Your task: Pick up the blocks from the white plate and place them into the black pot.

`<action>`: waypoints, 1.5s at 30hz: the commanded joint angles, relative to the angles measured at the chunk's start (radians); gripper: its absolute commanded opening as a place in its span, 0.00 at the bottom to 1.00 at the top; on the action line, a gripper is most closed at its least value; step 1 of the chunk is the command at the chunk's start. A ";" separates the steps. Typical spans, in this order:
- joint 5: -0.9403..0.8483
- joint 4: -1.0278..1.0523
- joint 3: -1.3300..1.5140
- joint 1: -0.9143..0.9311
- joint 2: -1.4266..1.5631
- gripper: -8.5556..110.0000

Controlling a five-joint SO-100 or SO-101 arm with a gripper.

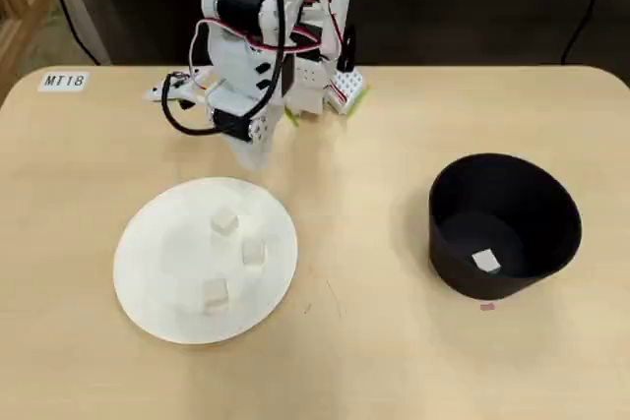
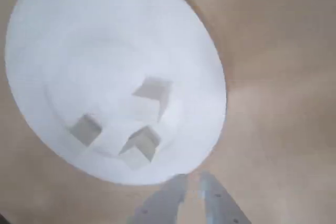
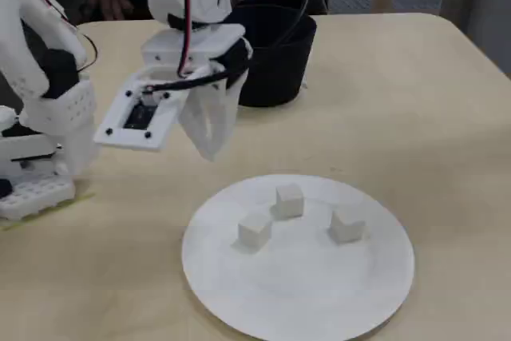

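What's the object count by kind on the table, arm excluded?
White blocks: 4; three on the plate, one in the pot
White plate: 1
Black pot: 1
Total: 6

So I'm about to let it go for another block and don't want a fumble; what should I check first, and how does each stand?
1. Blocks left on the white plate: three, ok.
2. Blocks apart enough for the fingers: the far block and the middle block sit close together, and the near block stands clear; ok.
3. Gripper empty: nothing between the fingers, ok.
4. Gripper open enough: the fingers look nearly closed in the wrist view, not ok.
5. Gripper over a block: it hangs beyond the plate's rim, not ok.
6. Black pot upright with room: one block in the pot, ok.
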 commanded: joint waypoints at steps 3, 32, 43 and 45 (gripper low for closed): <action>0.006 0.031 -0.049 0.006 -0.005 0.29; -0.032 0.092 -0.345 0.058 -0.561 0.39; 0.002 -0.046 -0.347 0.021 -0.621 0.26; 0.014 -0.083 -0.347 0.029 -0.630 0.18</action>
